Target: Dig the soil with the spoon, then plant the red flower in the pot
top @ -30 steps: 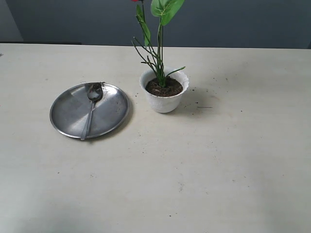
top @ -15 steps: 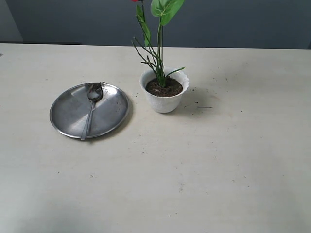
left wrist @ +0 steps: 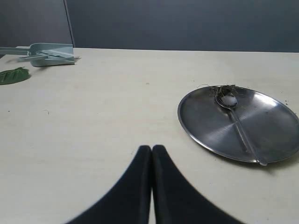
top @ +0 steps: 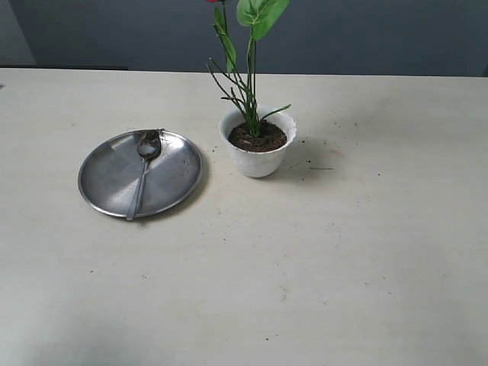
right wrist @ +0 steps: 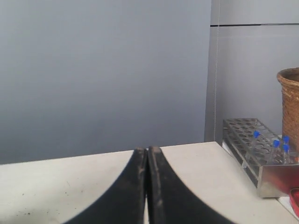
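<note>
Item: pot [top: 258, 156], white, scalloped rim, standing upright on the pale table [top: 320, 274], towards the far side in the exterior view. Contents: dark crumbly soil [top: 268, 140] filling the pot to just below its rim; red flower [top: 261, 13] planted upright in the middle of that soil, thin green stem and grass-like blades rising well above the pot, broad leaves high up, only a sliver of red petal showing at the frame's top edge. Beside the pot, to its left in the exterior view, near but not touching: round steel plate [top: 107, 175], lying flat. On the plate: spoon [top: 142, 174], bowl at the plate's far rim, level with the pot, handle running to the near rim, a few fibrous scraps around the bowl. Right of the pot: scattered dark crumbs on the table. Left gripper [left wrist: 152, 150]: black fingers pressed together, holding nothing, low over the table; pot outside its view. Right gripper [right wrist: 146, 151]: fingers likewise together, empty; pot outside its view. Placement against the pot cannot be told for the following: pale green plastic tool [left wrist: 46, 52], loose green leaf [left wrist: 13, 75], test-tube rack [right wrist: 254, 149], wicker basket [right wrist: 290, 107].
</note>
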{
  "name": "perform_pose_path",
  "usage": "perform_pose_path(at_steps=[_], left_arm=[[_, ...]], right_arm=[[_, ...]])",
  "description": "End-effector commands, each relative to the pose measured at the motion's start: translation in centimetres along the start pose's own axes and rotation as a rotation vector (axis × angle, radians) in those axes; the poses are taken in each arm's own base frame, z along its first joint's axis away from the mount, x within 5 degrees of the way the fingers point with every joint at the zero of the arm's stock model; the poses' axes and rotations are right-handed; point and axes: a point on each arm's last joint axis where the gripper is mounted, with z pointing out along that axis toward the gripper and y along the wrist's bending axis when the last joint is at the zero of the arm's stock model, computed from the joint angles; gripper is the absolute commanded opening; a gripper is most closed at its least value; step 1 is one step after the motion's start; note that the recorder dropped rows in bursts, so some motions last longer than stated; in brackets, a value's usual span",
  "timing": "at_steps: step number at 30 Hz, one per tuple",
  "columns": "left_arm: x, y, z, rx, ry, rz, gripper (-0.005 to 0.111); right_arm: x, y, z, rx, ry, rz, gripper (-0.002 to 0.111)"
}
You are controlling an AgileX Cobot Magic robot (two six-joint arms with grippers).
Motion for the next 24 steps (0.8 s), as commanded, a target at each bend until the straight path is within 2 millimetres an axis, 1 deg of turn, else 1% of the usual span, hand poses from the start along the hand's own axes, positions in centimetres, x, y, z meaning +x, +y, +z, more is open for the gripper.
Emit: perform_pose_path(at_steps=[1, 4, 8, 12, 15, 17, 24], left_arm=[[0.1, 0.0, 0.0, 0.005, -0.006, -0.006, 0.000], [0.1, 0.0, 0.0, 0.005, -0.006, -0.006, 0.000], [0.1, 0.0, 0.0, 0.005, -0.006, -0.006, 0.000], [0.1, 0.0, 0.0, 0.005, -0.006, -0.006, 0.000], [0.1, 0.0, 0.0, 0.005, -0.006, -0.006, 0.000], [0.1, 0.0, 0.0, 0.005, -0.006, -0.006, 0.000], [0.1, 0.0, 0.0, 0.005, -0.006, -0.006, 0.000]], right_arm=[[1.7, 0.6, 0.6, -0.059, 0.017, -0.026, -0.001], [3.2, 0.6, 1.2, -0.065, 0.026, -0.034, -0.001], [5.7, 0.6, 1.9, -0.066, 0.068, -0.035, -0.001], [8.1, 0.7, 2.2, -0.070, 0.139, -0.011, -0.001], [9.4, 0.7, 2.4, -0.072, 0.165, 0.004, -0.001], [9.2, 0.7, 2.4, -0.071, 0.150, 0.005, -0.001], [9.5, 0.7, 2.3, -0.077, 0.183, -0.009, -0.001]])
